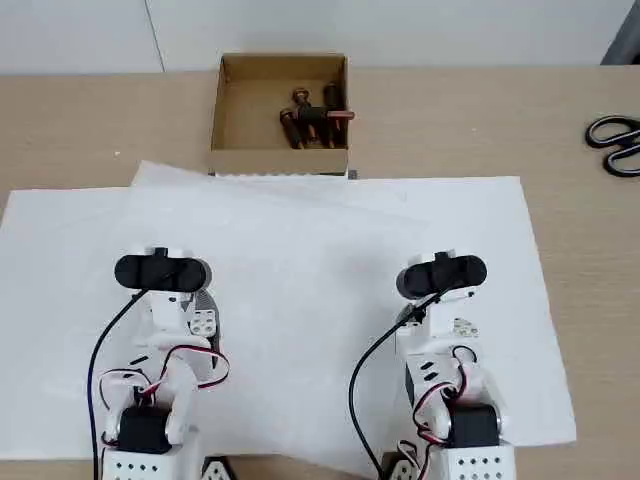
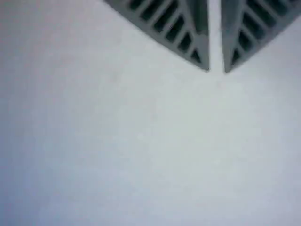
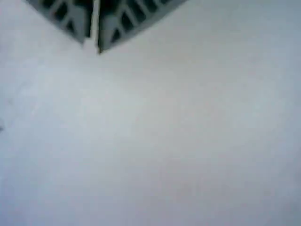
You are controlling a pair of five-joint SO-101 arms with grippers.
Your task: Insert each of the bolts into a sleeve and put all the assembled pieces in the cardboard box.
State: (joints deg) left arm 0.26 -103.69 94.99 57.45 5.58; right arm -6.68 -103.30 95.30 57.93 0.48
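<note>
Left tool (image 2: 216,70): fingers nearly together, thin slit between tips, holding nothing, just above white paper sheets (image 2: 141,155). Right tool (image 3: 91,47): same, fingers almost closed, nothing held, over same paper. Both arms folded back at near edge of light wooden desk (image 1: 100,120). Open brown cardboard box (image 1: 232,110) at far side of desk, touching far edge of paper. Dark bolts in copper-coloured sleeves (image 1: 315,118) lie clustered in box, toward one side. Black-handled scissors (image 1: 615,145) on desk, well apart from box.

Flat paper (image 1: 330,260) before cardboard box (image 1: 280,162), scissors (image 1: 615,145) aside
</note>
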